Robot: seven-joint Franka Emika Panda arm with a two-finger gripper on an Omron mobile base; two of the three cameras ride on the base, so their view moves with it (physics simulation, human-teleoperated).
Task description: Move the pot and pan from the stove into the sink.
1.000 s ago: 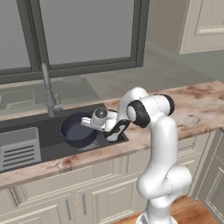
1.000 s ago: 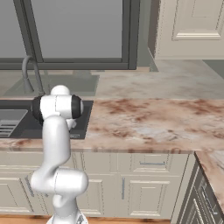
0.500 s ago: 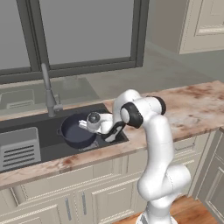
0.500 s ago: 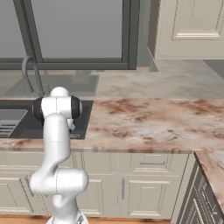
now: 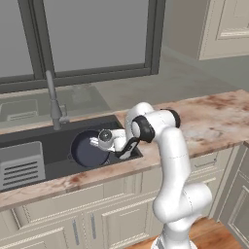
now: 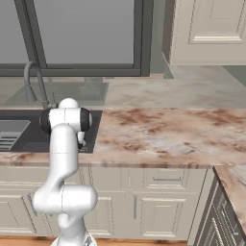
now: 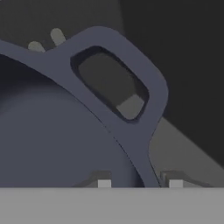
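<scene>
Soft, even rendered light; dim, slightly blurred hand view.

a marbled brown-and-cream counter (image 5: 214, 116) runs along the cabinets. the dark sink (image 5: 58, 141) is recessed toward its left end, with the faucet (image 5: 53, 99) rising at the sink's back edge. the pot (image 5: 90, 148) is tipped up in the middle of the sink, and a grey slotted rack (image 5: 20, 165) lies at the sink's left side.
</scene>
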